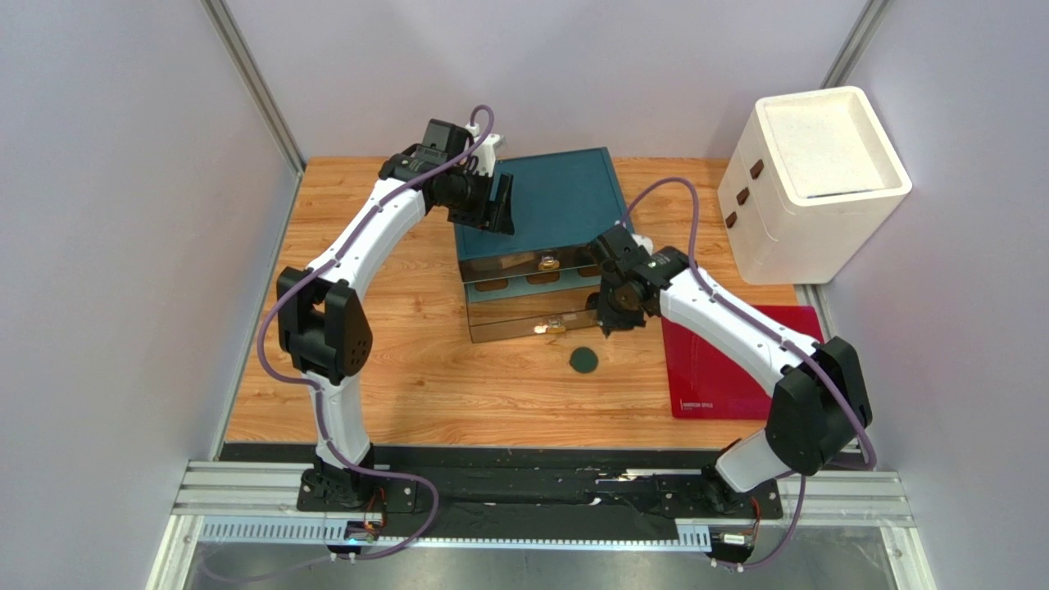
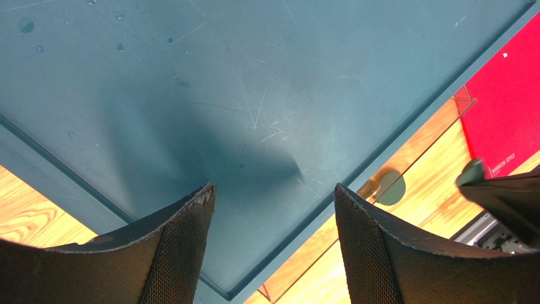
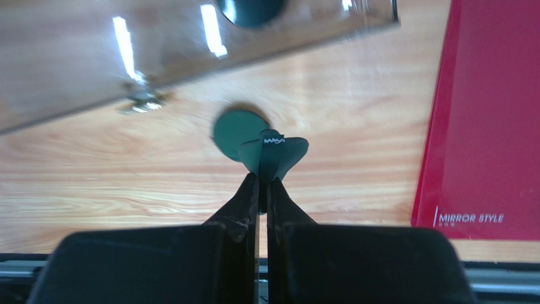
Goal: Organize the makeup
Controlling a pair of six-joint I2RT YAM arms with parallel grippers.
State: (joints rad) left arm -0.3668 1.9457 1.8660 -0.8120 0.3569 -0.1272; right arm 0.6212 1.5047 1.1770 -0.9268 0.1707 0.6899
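Note:
In the right wrist view my right gripper [image 3: 263, 183] is shut on a dark green disc [image 3: 274, 152], which bends between the fingertips and hangs above the wooden table. A second green disc [image 3: 236, 128] lies flat on the table just beyond it, seen from above [image 1: 584, 360] in front of the drawers. A third green disc [image 3: 250, 9] sits inside the clear drawer [image 3: 190, 50]. My left gripper [image 2: 274, 209] stands open over the lid of the teal box [image 2: 253, 95] with nothing between its fingers. In the top view the right gripper [image 1: 612, 322] is at the right end of the pulled-out drawer.
The teal box [image 1: 554, 197] has clear drawers [image 1: 530, 322] pulled out toward me, and oval cut-outs in its teal panel. A red mat [image 1: 739, 363] lies right of the drawers. A white foam box [image 1: 819, 178] stands at the back right. Grey walls close in both sides.

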